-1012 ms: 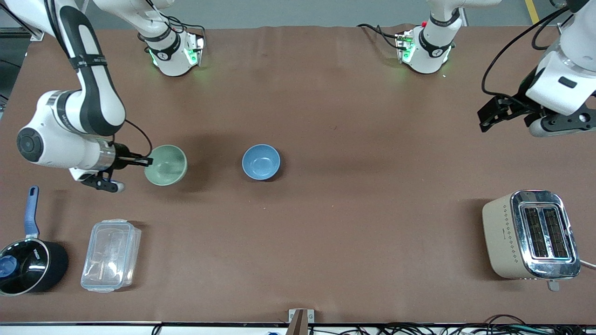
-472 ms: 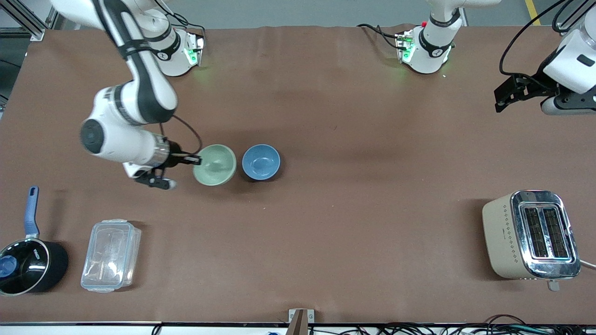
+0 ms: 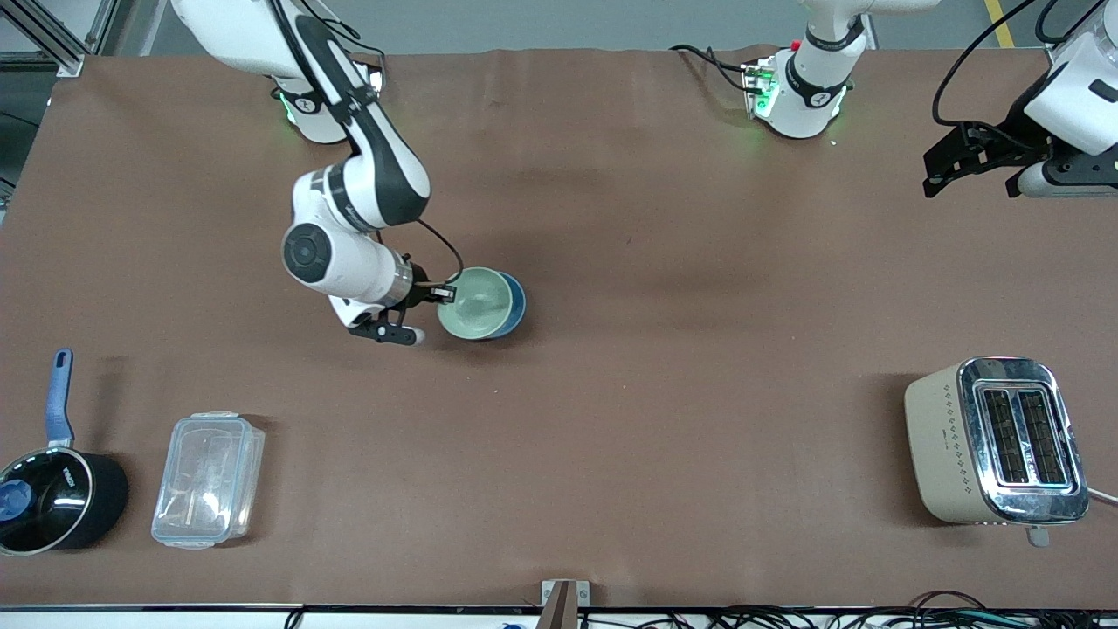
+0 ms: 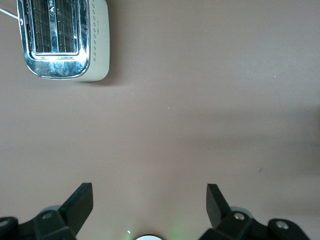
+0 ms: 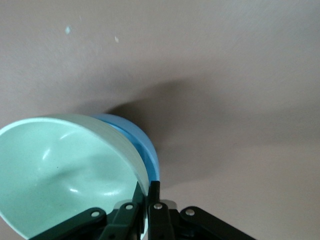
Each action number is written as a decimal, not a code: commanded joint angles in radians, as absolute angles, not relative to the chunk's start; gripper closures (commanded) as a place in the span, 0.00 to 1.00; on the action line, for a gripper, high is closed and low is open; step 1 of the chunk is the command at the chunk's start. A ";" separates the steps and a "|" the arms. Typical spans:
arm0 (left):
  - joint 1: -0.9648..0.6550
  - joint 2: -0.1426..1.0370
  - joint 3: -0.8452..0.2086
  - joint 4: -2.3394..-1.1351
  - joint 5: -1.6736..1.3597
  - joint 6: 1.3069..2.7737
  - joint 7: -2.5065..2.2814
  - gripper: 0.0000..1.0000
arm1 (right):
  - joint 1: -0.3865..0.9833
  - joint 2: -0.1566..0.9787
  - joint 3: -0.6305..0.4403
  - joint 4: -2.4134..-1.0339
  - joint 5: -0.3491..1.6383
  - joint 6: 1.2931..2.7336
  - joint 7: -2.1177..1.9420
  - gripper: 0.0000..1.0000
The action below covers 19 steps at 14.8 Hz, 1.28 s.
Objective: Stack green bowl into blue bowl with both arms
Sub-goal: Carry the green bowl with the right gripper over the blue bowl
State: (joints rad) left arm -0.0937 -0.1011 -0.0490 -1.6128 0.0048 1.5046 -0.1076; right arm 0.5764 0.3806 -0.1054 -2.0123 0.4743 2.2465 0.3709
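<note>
Front view: the green bowl (image 3: 476,303) is held at centre frame over the blue bowl (image 3: 515,301), its rim pinched by the right gripper (image 3: 444,293); lowering and release come next. Left gripper (image 3: 948,166) waits upper right, fingers open

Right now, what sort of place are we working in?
Probably a robot lab bench set with kitchenware: a brown-covered table bearing a toaster, black pot and clear plastic container, with cables along its edge.
</note>
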 commanded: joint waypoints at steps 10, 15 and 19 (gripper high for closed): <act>-0.091 -0.114 -0.058 -1.626 -0.012 1.506 -0.075 0.00 | 0.617 0.407 -0.117 -2.033 0.509 2.250 0.365 0.96; -0.089 -0.114 -0.057 -1.629 -0.017 1.506 -0.075 0.00 | 0.617 0.410 -0.117 -2.040 0.509 2.253 0.362 0.84; -0.086 -0.115 -0.057 -1.628 -0.017 1.506 -0.074 0.00 | 0.609 0.408 -0.118 -2.039 0.508 2.247 0.361 0.23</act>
State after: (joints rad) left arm -0.0950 -0.1011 -0.0557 -1.6190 0.0028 1.5048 -0.0974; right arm 0.6061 0.4161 -0.1092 -2.0281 0.4868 2.2469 0.3707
